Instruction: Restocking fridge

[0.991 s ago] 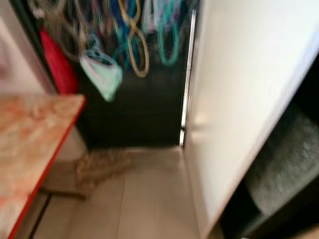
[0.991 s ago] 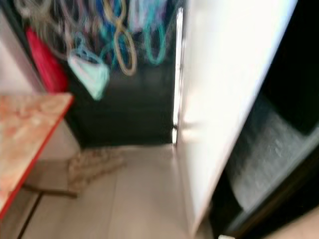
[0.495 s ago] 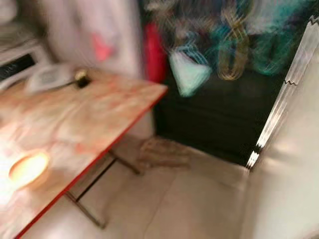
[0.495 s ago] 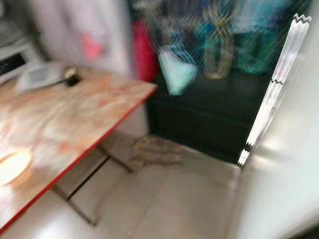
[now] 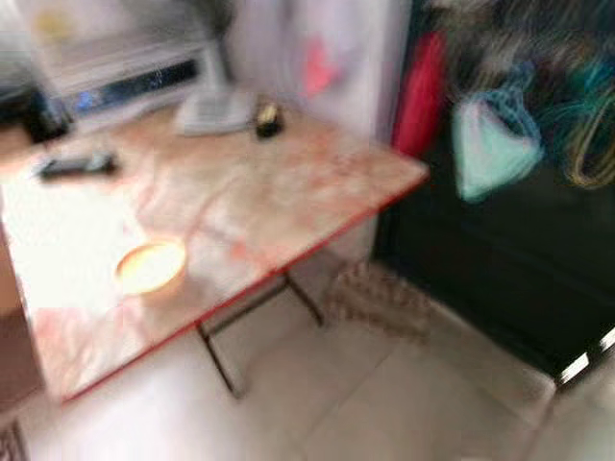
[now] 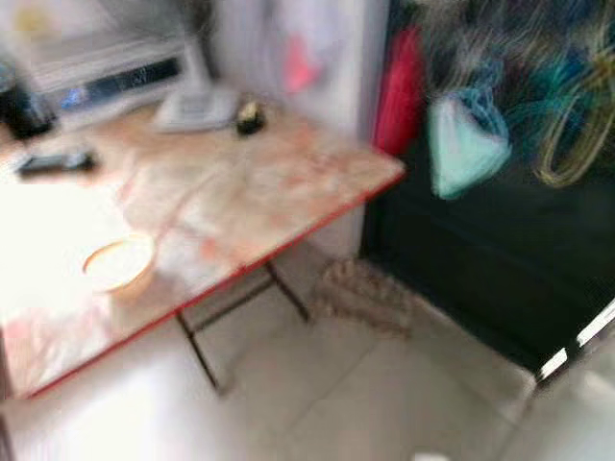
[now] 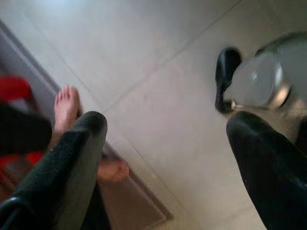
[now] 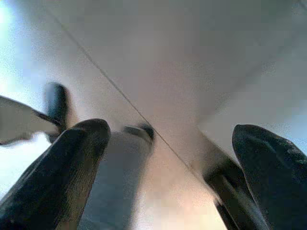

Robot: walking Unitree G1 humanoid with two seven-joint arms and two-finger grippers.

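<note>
On the tabletop (image 5: pixel 288 192), which has a red edge and thin dark folding legs, there's a shallow yellowish bowl (image 5: pixel 150 267) sitting near the front edge. Everything's pretty smeared with blur. A dark remote-looking thing (image 5: pixel 75 165) lies toward the left edge, and a small dark round object (image 5: pixel 268 120) sits near the back edge, just beside a pale flat base (image 5: pixel 213 109) of something. Behind that, a white appliance (image 5: pixel 120 67) with a dark display strip stands along the back.

Past the right corner of the tabletop, a red bag (image 5: pixel 420 96) and a light teal bag (image 5: pixel 492 144) hang against a dark wall, with a tangle of teal and yellow loops (image 5: pixel 586 130) further right. On the pale tiled floor (image 5: pixel 384 403) by the table legs lies a brownish rough mat (image 5: pixel 377 300). I can't pick out a fridge in the blur; there's just a bright metallic strip (image 5: pixel 586 363) at the far right.

The left pincer (image 7: pixel 165 158) hangs down pointing at the floor, fingers wide apart, nothing between them. Below it you can see a person's bare feet (image 7: pixel 66 106) at a floor strip and the robot's own dark foot (image 7: pixel 225 76).

The right pincer (image 8: pixel 172 163) also points at the floor, fingers spread apart and empty.
</note>
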